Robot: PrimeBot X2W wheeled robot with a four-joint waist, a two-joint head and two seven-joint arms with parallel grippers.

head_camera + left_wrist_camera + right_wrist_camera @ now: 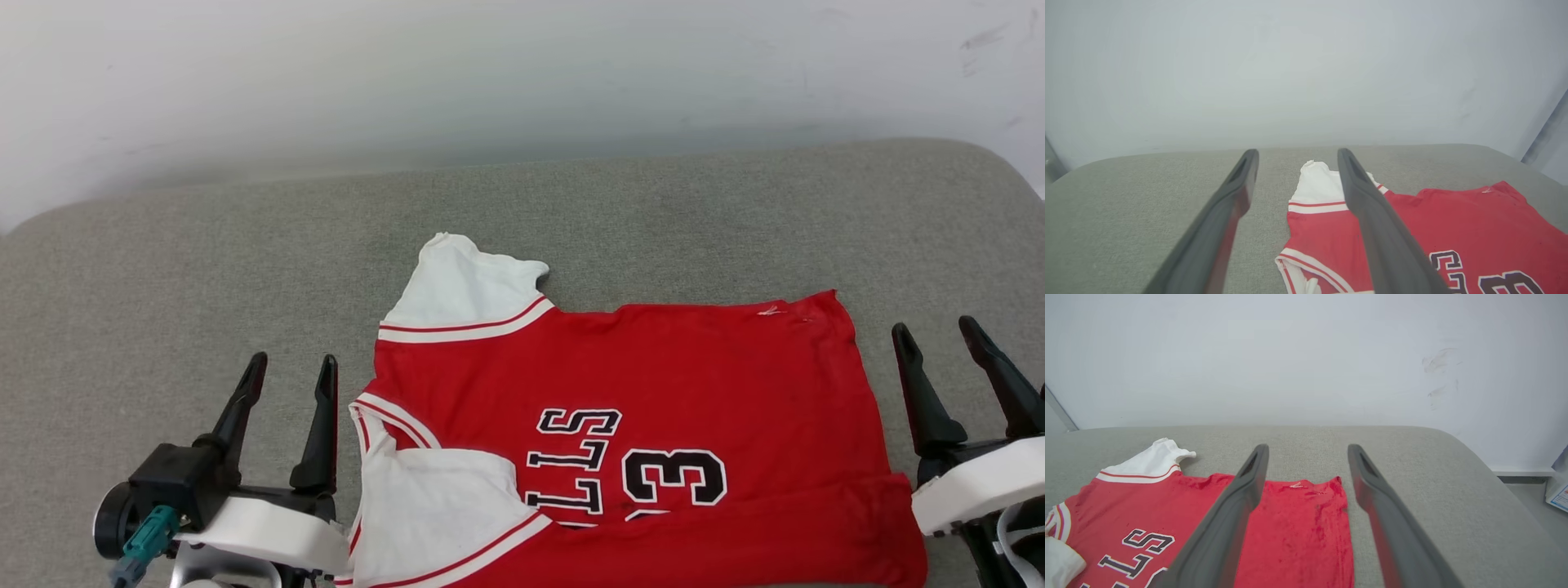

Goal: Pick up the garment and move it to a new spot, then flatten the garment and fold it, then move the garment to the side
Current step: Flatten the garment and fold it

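Observation:
The garment, a red jersey with white sleeves, striped trim and black lettering, lies spread sideways on the grey padded surface, neck to the left. Its near edge is folded over, with one white sleeve lying on the front. My left gripper stands open just left of the collar, holding nothing. My right gripper stands open just right of the hem, also holding nothing. In the left wrist view the garment lies to the right of the left gripper. In the right wrist view the garment lies under and left of the right gripper.
A pale wall rises right behind the grey surface's far edge. The surface's rounded right end drops to the floor, where a white box stands. Bare grey padding stretches left of and beyond the garment.

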